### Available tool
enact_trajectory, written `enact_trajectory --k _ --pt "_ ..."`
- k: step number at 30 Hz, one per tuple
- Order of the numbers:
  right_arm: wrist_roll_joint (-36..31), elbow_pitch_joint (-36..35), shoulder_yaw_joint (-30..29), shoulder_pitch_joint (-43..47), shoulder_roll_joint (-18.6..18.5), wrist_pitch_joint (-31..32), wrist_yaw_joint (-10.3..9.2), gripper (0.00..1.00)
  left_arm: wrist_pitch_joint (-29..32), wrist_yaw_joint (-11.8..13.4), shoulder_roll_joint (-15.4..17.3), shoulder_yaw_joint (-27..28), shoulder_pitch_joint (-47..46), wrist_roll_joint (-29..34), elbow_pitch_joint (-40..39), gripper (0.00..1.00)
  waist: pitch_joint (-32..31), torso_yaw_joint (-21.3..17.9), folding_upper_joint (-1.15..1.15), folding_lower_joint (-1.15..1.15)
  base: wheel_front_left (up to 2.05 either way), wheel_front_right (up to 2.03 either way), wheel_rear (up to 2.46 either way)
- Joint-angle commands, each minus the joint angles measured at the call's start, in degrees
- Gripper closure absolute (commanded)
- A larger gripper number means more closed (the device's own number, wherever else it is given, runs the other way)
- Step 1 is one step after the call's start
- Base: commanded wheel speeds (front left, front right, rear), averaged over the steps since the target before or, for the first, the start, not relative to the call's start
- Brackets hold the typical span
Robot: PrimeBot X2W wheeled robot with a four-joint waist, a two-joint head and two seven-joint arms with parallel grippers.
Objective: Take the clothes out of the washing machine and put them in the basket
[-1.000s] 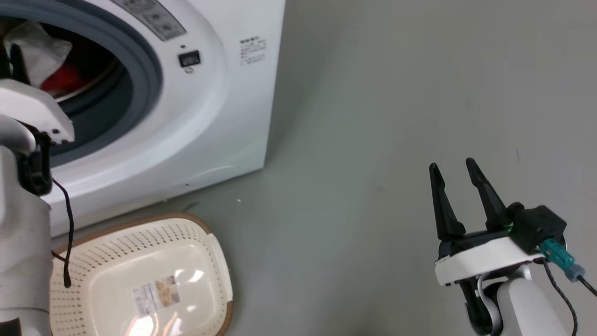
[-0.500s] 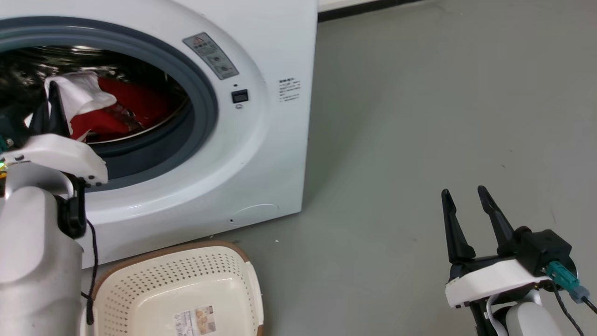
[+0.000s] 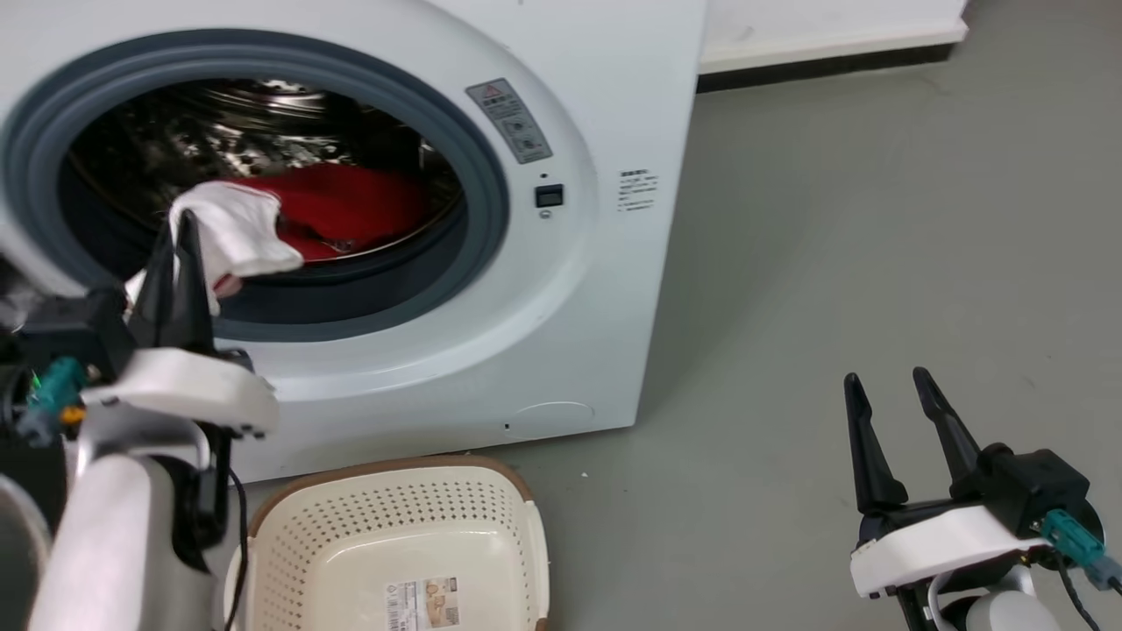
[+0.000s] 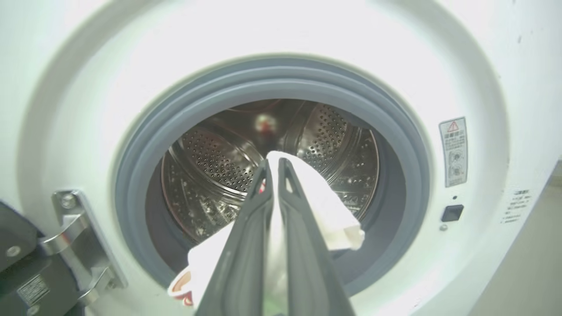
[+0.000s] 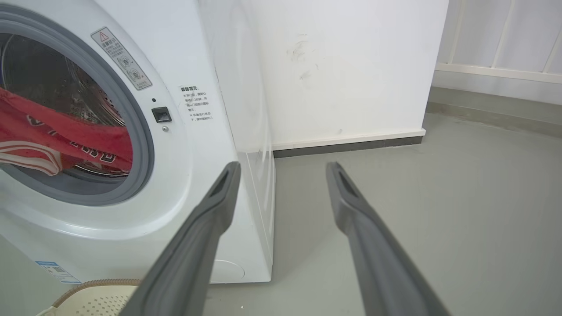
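Note:
The washing machine (image 3: 596,289) stands open at the left, with red clothes (image 3: 351,206) lying in its steel drum (image 4: 219,166). My left gripper (image 3: 180,232) is at the lower left of the porthole, shut on the white part of a garment (image 3: 232,232) that drapes over the grey ring. In the left wrist view its fingers (image 4: 273,163) pinch that white fabric (image 4: 327,206), and a red-trimmed edge hangs below. The basket (image 3: 394,508) sits on the floor under the porthole, with nothing in it. My right gripper (image 3: 885,381) hangs open over the floor at the lower right, holding nothing.
Grey floor (image 3: 833,219) stretches to the right of the machine up to a white wall with a dark skirting (image 3: 824,66). The door hinge (image 4: 74,228) and black door frame sit at the porthole's left. The right wrist view shows the machine (image 5: 197,145), the red clothes (image 5: 66,136) and the basket's rim (image 5: 92,285).
The head camera has swung, so the machine and basket sit further right in the picture. My left gripper stays shut on the white fabric and is now higher, near the porthole's lower rim.

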Motion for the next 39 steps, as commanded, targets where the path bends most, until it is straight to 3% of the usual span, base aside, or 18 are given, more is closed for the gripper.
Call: enact_trajectory --k 1,9,15,23,32,39 --pt "-0.3 -0.5 -0.1 1.0 0.0 0.2 -0.04 0.00 0.7 0.7 -0.5 -0.5 2.3 0.5 -2.8 1.00 -0.7 1.4 0.00 0.01 0.00 0.00 0.00" --pt "-1.4 -2.3 -0.3 2.2 0.0 1.8 -0.04 0.00 5.5 4.5 -3.1 -2.6 15.2 1.4 -19.3 1.00 -1.2 5.0 0.00 0.01 0.00 0.00 0.00" --pt "-1.9 -3.8 0.0 2.4 0.0 2.8 -0.04 0.00 7.8 6.3 -5.7 -4.0 23.5 -0.2 -21.1 1.00 -0.9 7.1 0.00 0.01 0.00 0.00 0.00" --pt "-1.6 -5.3 0.7 0.1 0.0 3.1 -0.04 0.00 3.4 5.2 -10.1 -4.5 25.8 -5.1 -4.1 1.00 3.5 7.0 0.00 0.01 0.00 0.00 0.00" --pt "-1.6 -6.4 0.2 -3.7 0.0 3.0 -0.04 0.00 -5.5 1.1 -11.4 -4.0 12.1 -7.7 20.5 1.00 11.9 4.2 0.00 0.01 0.00 0.00 0.00" --pt "0.3 -5.5 1.2 -6.2 0.0 1.5 -0.04 0.00 -8.8 -0.3 -10.4 -3.0 2.3 -7.9 34.5 1.00 17.1 0.9 0.00 0.01 0.00 0.00 0.00"
